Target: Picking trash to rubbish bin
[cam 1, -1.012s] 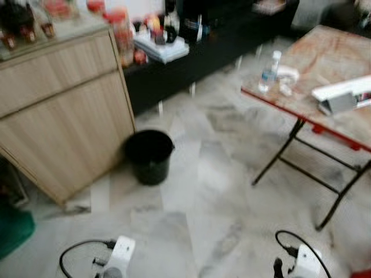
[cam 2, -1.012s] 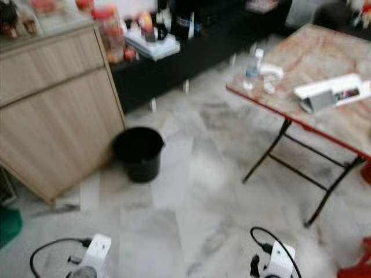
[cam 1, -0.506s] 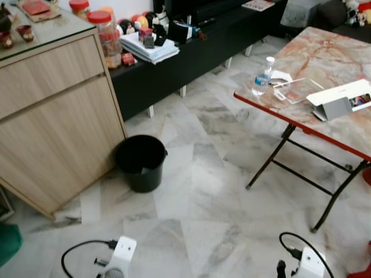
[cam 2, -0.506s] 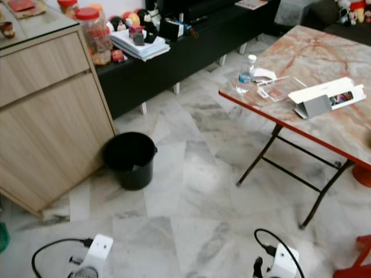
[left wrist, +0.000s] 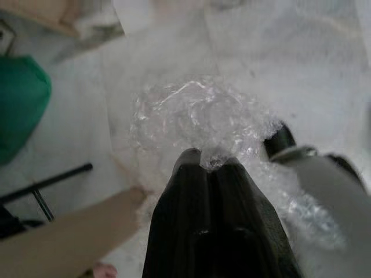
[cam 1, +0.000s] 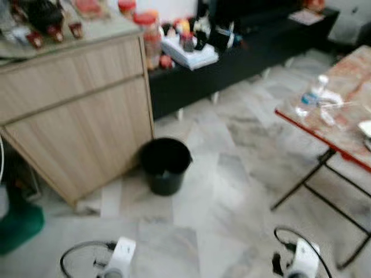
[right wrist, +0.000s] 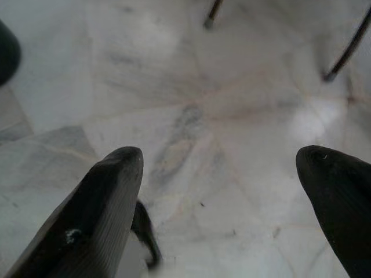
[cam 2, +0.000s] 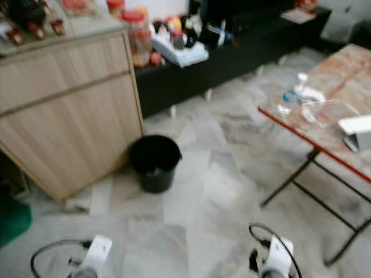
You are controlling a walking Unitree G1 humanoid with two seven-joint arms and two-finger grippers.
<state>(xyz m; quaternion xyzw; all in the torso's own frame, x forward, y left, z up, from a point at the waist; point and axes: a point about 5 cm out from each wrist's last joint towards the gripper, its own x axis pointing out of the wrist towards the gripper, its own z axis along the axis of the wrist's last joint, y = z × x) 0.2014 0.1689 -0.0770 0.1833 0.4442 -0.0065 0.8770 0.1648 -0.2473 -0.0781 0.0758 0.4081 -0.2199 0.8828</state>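
Crinkled plastic wrap (left wrist: pixel 200 119) pinched in left gripper (left wrist: pixel 207 164), right gripper (right wrist: pixel 217 191) spread wide, high over floor (right wrist: pixel 232 104)

floor (cam 1: pixel 232 191): pale marble tiles; black bin (cam 1: pixel 166 165) sits on it right beside the wooden cabinet (cam 1: pixel 75 110)
folding table (cam 1: pixel 342 130): reddish marble-look top; water bottle (cam 1: pixel 309 97) standing near its corner, some blurry white bits next to it

- Black rubbish bin (cam 1: pixel 166 164)
- Pale wood-grain cabinet (cam 1: pixel 81 116)
- Grey-veined white marble floor (cam 1: pixel 232 202)
- Red-edged, orange-marbled table (cam 1: pixel 342 92)
- Clear crinkled plastic trash (left wrist: pixel 197 119)
- Green bag (left wrist: pixel 20 101)
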